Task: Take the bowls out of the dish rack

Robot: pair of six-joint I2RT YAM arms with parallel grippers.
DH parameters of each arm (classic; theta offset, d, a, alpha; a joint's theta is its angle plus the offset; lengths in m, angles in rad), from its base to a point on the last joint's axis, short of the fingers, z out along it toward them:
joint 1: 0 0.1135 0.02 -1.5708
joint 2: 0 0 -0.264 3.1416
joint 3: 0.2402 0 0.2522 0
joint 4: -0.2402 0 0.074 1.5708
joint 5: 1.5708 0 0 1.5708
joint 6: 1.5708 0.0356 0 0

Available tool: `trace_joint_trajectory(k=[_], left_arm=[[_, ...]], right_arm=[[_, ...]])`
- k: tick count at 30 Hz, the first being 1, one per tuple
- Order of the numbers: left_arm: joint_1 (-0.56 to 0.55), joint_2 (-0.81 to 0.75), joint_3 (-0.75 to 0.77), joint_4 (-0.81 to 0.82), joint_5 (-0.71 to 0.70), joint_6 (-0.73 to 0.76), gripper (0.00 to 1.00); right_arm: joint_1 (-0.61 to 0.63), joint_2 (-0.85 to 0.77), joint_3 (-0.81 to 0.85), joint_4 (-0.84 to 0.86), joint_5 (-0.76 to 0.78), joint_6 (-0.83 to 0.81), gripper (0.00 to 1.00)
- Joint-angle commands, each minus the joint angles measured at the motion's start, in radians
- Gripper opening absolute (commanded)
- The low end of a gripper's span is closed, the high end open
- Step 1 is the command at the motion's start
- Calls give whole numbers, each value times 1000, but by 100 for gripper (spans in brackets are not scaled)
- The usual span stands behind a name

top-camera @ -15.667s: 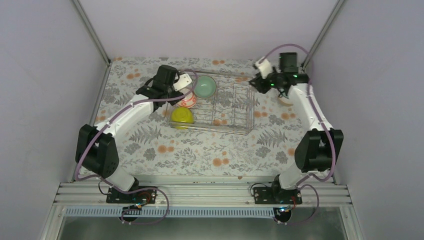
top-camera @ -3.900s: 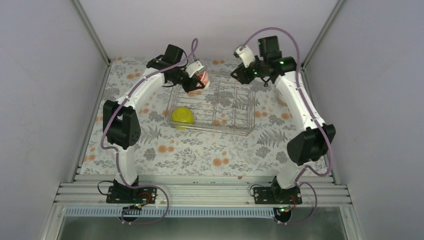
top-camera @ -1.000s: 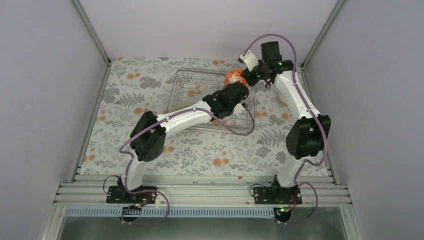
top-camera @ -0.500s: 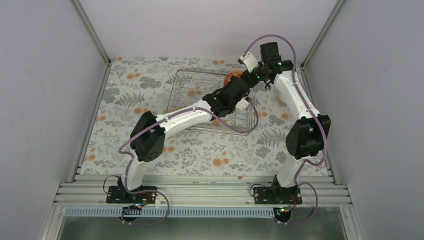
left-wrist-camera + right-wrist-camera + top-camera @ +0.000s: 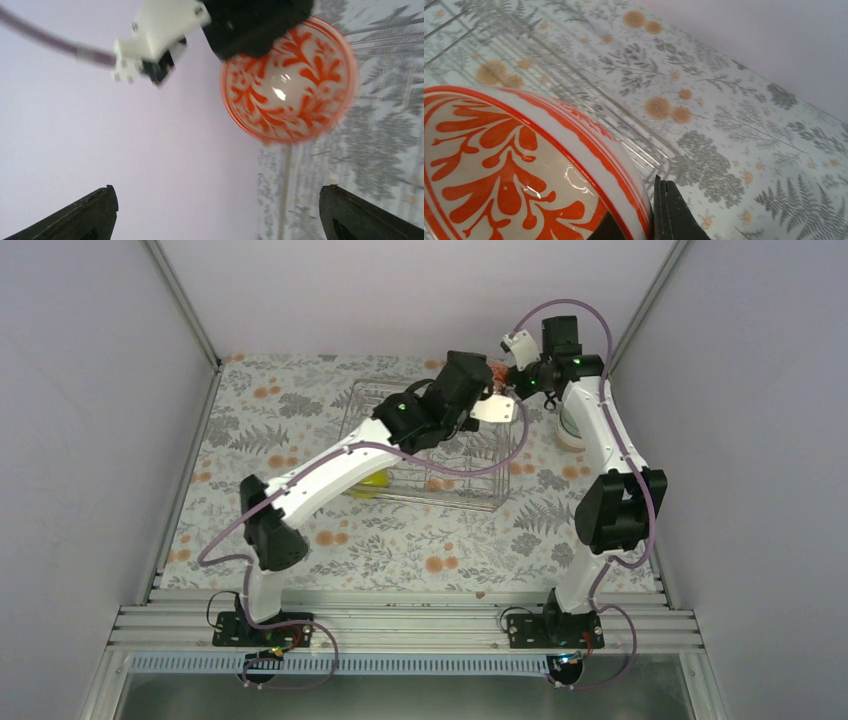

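Note:
An orange-patterned white bowl [image 5: 290, 80] [image 5: 514, 165] hangs in the air over the far right end of the wire dish rack [image 5: 497, 472]. My right gripper [image 5: 651, 200] [image 5: 512, 380] is shut on its rim, one finger inside and one outside. In the top view only a sliver of the orange bowl [image 5: 497, 373] shows between the two wrists. My left gripper [image 5: 220, 215] [image 5: 487, 390] faces the bowl's inside from a short way off, open with nothing between its fingers [image 5: 95, 212]. A yellow bowl [image 5: 368, 480] lies upside down in the rack's near left corner, partly hidden by the left arm.
A pale bowl [image 5: 570, 428] rests on the flowered tablecloth to the right of the rack, under the right forearm. The left arm stretches diagonally over the rack. The back wall and right frame post stand close behind both grippers.
My left gripper has come off the orange bowl, opened and lifted back. The right gripper now holds the bowl alone and has shifted it a little to the right.

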Motion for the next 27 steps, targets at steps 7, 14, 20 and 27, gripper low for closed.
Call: trace_joint_trajectory(k=[7,14,20,27], left_arm=[[105,-276,-298,-33,227,-347,100],[346,-325,-278,-29,453,-581,100],[529,-321,-305,-40,634,-736,100],[654,-285,-335,-66,782,-783,100]], right_arm=[[-158,24,146,29,6,59,4],[-283,5,162,-43,-11,53,4],[-373,-2,164,-122,-12,40,4],[-458,7,132,-166,4,14,4]])
